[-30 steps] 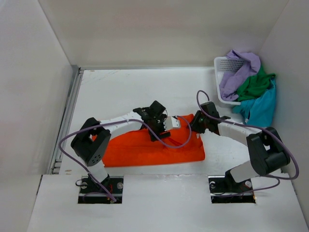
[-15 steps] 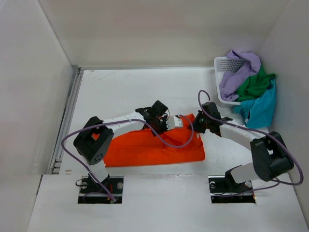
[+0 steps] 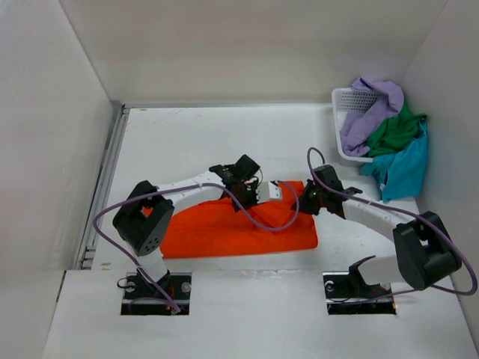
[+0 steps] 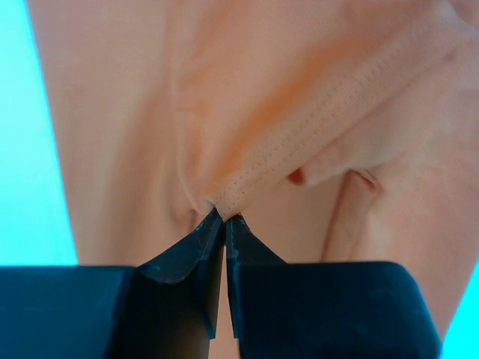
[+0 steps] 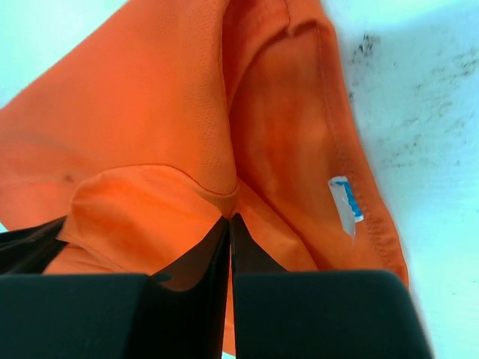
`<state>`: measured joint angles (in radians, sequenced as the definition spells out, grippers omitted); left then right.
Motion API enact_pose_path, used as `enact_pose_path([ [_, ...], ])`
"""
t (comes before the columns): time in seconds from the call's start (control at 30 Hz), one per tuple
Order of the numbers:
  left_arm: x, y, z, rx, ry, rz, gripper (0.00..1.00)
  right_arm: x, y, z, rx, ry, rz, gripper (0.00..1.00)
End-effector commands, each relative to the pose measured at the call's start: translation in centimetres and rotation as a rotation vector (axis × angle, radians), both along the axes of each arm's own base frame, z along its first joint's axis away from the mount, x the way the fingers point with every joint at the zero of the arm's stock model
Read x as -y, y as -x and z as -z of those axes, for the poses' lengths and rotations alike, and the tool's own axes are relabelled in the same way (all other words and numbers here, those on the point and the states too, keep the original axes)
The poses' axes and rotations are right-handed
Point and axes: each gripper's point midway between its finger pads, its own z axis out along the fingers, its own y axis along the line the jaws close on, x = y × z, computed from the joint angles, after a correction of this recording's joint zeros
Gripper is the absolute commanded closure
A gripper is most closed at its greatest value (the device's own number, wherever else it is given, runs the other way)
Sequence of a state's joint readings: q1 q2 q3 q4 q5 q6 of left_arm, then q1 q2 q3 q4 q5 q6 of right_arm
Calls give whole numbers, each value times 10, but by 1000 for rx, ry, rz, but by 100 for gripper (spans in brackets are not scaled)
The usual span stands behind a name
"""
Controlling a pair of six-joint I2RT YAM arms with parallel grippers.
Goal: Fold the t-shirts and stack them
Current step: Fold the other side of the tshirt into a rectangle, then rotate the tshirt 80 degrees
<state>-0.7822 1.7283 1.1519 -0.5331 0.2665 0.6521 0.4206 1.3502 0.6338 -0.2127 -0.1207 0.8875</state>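
From above, we see the orange t-shirt (image 3: 224,232) lying as a wide band across the lower middle of the frame on the white table (image 3: 187,142); it looks partly folded. Both arms reach toward its upper right corner. The left claw (image 3: 262,196) sits on the cloth's upper edge and the right claw (image 3: 301,203) is just beside it to the right. We judge that two grips this close together are meant to lift that edge evenly for the next fold.

The other three wait at the upper right of the frame. The lavender t-shirt (image 3: 374,101) is draped over the white mesh basket (image 3: 346,97), the green t-shirt (image 3: 393,131) lies below it, and the teal t-shirt (image 3: 408,168) hangs lowest. None of them looks folded, so we reckon the task is in its early part.

In the left wrist view, the left claw is pressed together at the lower middle of the frame. It pinches a small peak of orange cloth right where a stitched hem (image 4: 299,127) runs down to the tips — a firmer hold, we think, than on plain fabric.

In the right wrist view, the right claw is likewise closed, nipping a fold of the orange t-shirt at the lower centre. A small white-and-blue label (image 5: 346,203) shows inside a banded edge to the right, so we take this grip to be near the collar.
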Motion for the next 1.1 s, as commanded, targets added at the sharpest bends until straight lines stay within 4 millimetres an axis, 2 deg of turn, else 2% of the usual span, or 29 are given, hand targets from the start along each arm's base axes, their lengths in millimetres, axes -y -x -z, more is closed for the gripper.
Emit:
enact_pose_path([
  [0.0,-5,17,-4,-6,-7,68,94,-3,6,2,-10,-7,-8,93],
  [0.1,-6,19,3,-18,-24,73,88,-2,7,7,-18,-1,-6,84],
  [0.2,-3,17,-2,-10,-14,72,70,0,7,6,-12,7,-5,78],
  [0.33,-6,4,-23,29,25,33,53,6,11,-12,33,12,6,76],
  [0.47,-14,-4,-56,52,72,-25,44,28,10,-37,92,103,47,77],
  [0.57,-21,0,-85,35,131,-53,39,32,-7,-56,148,156,42,85],
  [0.67,-38,6,-92,-17,146,-58,35,31,-32,-57,159,172,29,87],
  [0.77,-68,-9,-78,-38,106,-138,35,21,-65,-53,166,179,-7,87],
  [0.87,-119,-49,-59,-2,37,-321,36,13,-90,-37,138,190,-49,88],
  [0.9,-145,-67,-53,27,8,-416,37,13,-94,-29,119,199,-55,88],
  [0.97,-187,-91,-46,71,-30,-560,37,18,-96,-9,61,224,-61,88],
  [1.0,-216,-102,-41,95,-55,-641,36,22,-95,2,30,241,-64,89],
  [1.07,-250,-106,-31,103,-99,-715,36,25,-93,11,2,260,-79,88],
])
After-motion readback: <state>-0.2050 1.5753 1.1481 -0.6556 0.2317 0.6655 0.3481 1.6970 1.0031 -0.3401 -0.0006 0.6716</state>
